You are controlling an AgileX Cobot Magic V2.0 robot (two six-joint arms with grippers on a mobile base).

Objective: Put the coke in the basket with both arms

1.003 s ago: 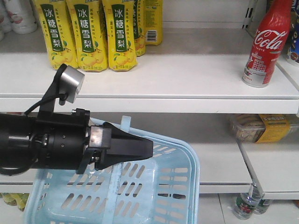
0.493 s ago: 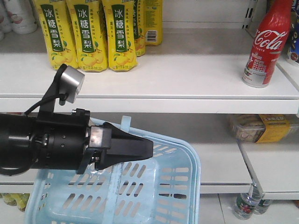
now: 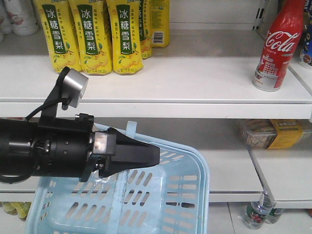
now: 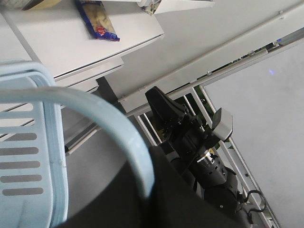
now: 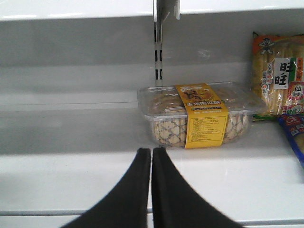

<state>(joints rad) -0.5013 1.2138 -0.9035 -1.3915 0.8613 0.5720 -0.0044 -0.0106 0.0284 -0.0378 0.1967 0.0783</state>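
Note:
The coke (image 3: 275, 48), a slim red can with white script, stands upright on the upper shelf at the far right, far from both grippers. The light blue basket (image 3: 195, 161) hangs below the shelf at lower centre. In the left wrist view its curved handle (image 4: 109, 123) runs into my left gripper (image 4: 142, 194), which is shut on it. My right gripper (image 3: 157, 155) is shut and empty. My left gripper sits in front of the basket and points right. In the right wrist view my right gripper's closed fingertips (image 5: 151, 151) face the lower shelf.
Yellow pear-drink cartons (image 3: 90, 36) line the upper shelf at left. A clear cookie box with a yellow label (image 5: 197, 114) and snack packets (image 5: 280, 78) lie on the lower shelf (image 3: 287, 175). Bottles (image 3: 258, 214) stand near the floor at right.
The basket has shifted very slightly. The right arm and the coke have not visibly moved.

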